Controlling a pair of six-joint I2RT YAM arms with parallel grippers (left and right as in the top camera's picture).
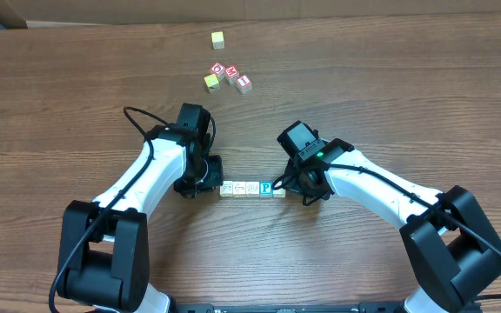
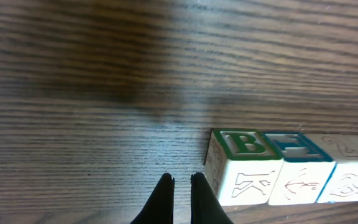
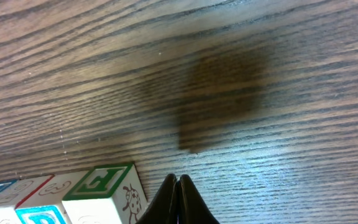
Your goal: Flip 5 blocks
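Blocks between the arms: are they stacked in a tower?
No, the blocks lie side by side in one flat row on the table.

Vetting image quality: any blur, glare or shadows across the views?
Overhead: even light, sharp, but the row of blocks is tiny. Left wrist: table soft and shadowed up top, blocks fairly crisp. Right wrist: dark shadow patch on the table, pale sheen near the right gripper.

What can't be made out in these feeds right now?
Overhead: line drawings on the row of small pale wooden cubes are too small to read.
Left wrist: the row's far end is cut off by the right edge.
Right wrist: the row is cut off by the bottom-left corner.
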